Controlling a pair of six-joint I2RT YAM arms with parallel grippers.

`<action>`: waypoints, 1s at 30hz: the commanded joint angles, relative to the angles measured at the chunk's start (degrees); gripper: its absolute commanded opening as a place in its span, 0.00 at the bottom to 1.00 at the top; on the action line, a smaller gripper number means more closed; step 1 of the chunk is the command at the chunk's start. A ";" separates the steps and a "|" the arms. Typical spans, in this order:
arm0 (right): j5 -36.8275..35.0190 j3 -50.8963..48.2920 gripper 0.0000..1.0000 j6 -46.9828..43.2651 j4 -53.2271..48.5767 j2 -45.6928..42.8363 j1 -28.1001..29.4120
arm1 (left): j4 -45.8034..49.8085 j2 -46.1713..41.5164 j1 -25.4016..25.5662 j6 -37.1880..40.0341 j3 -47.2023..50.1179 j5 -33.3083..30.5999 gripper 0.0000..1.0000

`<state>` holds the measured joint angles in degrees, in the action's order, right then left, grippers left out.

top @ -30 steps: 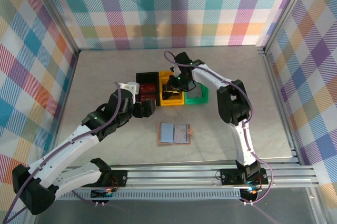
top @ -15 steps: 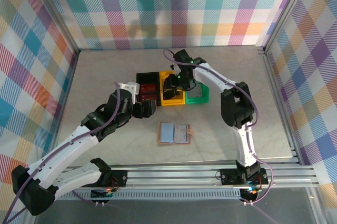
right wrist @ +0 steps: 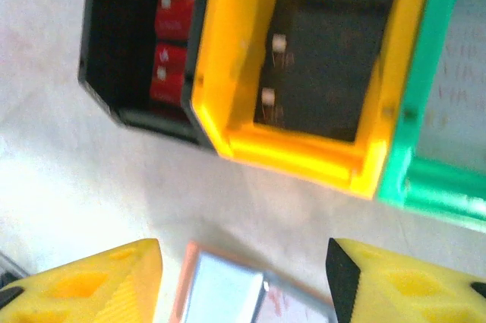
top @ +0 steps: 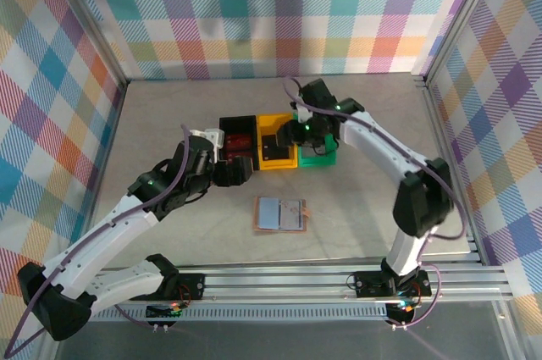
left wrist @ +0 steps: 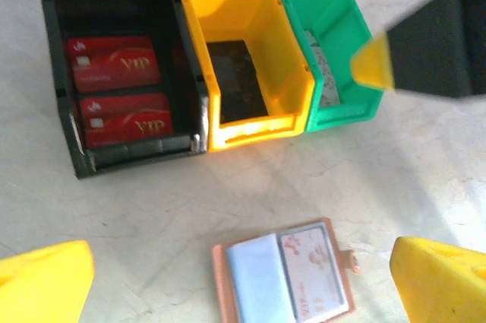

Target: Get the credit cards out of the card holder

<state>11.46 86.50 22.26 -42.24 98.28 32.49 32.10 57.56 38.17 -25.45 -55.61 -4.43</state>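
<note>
Clearly apart: card holder (top: pixel 280 214), yellow bin (top: pixel 278 165).

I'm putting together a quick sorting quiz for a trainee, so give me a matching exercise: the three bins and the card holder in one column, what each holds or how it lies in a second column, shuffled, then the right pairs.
Column one:
A. black bin
B. yellow bin
C. green bin
D. card holder

Column two:
1. lies open on the table, in front of the bins
2. holds two red cards marked VIP
3. holds a pale grey card
4. holds dark cards

Pairs: A-2, B-4, C-3, D-1.
</note>
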 commanded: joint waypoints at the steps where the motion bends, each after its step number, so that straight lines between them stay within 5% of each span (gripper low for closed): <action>1: 5.65 -12.04 0.58 2.54 6.41 -7.01 1.33 | 4.40 0.41 0.79 -7.82 1.66 6.49 1.00; 7: 4.77 -27.47 0.39 5.63 12.79 -13.63 7.21 | -2.58 -0.48 5.03 -17.71 8.31 8.63 1.00; 12: 2.15 -36.29 0.36 10.50 17.69 -15.71 8.25 | -5.46 2.26 9.96 -20.93 8.68 5.21 1.00; 30: -2.50 -43.60 0.23 14.86 22.24 -13.90 8.36 | -23.22 14.65 17.53 -34.33 12.74 2.64 0.91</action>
<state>11.14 43.92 36.03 -20.21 84.16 40.84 12.86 71.29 55.02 -56.99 -43.27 -1.08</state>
